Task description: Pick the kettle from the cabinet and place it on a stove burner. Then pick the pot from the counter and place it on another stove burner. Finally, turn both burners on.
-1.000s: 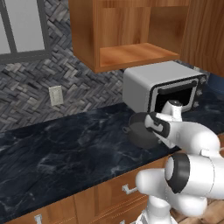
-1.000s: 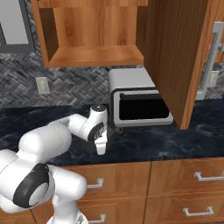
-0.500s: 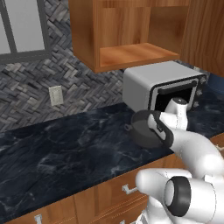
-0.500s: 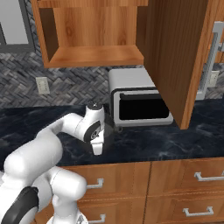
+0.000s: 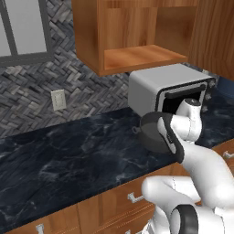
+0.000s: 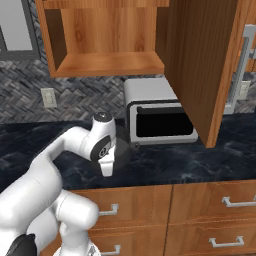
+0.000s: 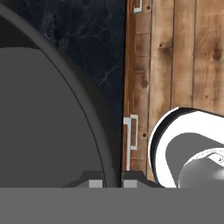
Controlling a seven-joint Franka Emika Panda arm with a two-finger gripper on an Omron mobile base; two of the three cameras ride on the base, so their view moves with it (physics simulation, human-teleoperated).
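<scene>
You have one pot (image 5: 153, 132) just above the black bench (image 5: 68, 155), in front of one silver toaster oven (image 5: 164, 89). Your gripper (image 7: 113, 181) is clenched on the pot rim, one finger inside the wall, one outside. One open wooden cabinet (image 6: 107, 37) hangs above.

End effector (image 7: 106, 183) downward, fingers nearly together
</scene>
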